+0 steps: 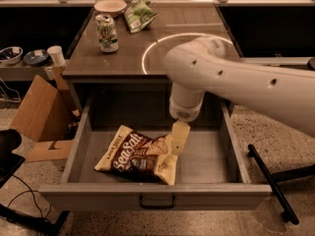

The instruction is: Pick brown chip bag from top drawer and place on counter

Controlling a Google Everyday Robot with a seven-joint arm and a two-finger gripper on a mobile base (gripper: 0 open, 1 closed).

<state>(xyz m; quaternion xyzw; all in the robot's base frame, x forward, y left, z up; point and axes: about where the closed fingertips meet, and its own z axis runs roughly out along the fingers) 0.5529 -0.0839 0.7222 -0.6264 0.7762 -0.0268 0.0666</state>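
The brown chip bag (140,155) lies flat in the open top drawer (78,146), left of centre, with its "Sea Salt" lettering facing up. My gripper (178,140) hangs from the white arm down into the drawer. Its pale tip is right at the bag's upper right edge. The counter (128,53) with the white circular arc lies behind the drawer. The arm covers part of the arc.
On the counter stand a soda can (107,32), a green-and-white bag (139,14) and a bowl (110,6). A cardboard box (39,109) sits left of the drawer. A side shelf holds a cup (56,55) and bowls (11,54). A black bar (270,186) lies on the floor at right.
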